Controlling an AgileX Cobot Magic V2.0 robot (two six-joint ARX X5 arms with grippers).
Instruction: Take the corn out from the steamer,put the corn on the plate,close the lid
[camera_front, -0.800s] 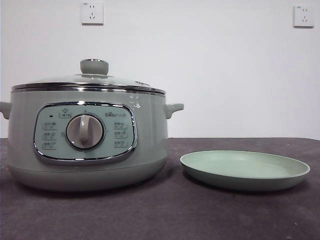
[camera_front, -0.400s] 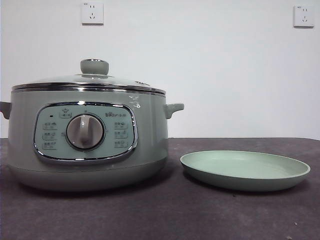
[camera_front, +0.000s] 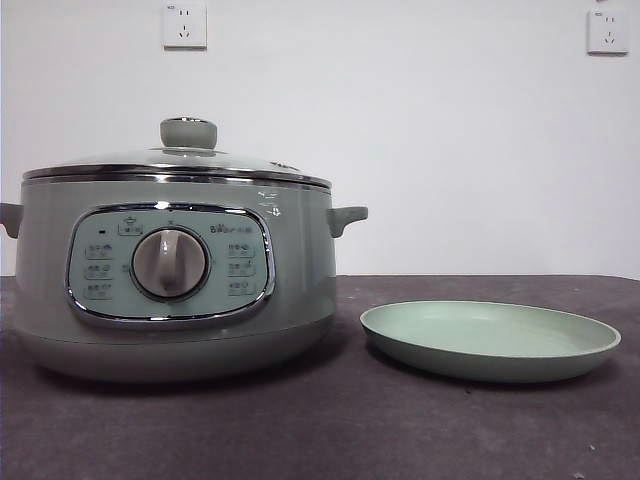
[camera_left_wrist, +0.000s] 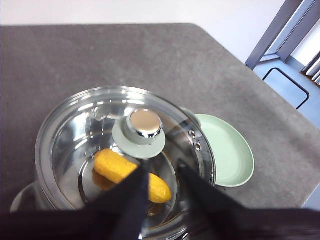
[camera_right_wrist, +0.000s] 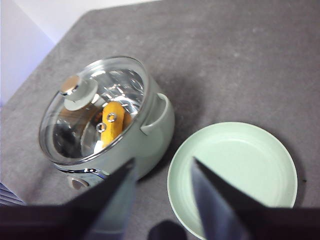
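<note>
The lid (camera_front: 176, 160) sits on the steamer (camera_front: 300, 290); the corn (camera_left_wrist: 131, 175) lies inside. The plate (camera_front: 489, 342) sits at its 3 o'clock. Both grippers' jaws are apart: left gripper (camera_left_wrist: 161, 172), right gripper (camera_right_wrist: 162, 167).

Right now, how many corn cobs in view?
1. The corn lies inside the steamer, seen through the closed glass lid. The plate holds none; more could hide under the knob.

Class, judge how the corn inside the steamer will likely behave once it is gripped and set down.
The corn looks smooth and glossy, so it may slip. Its rounded, tapered shape suggests it could roll on the plate, though the raised rim should probably stop it.
</note>
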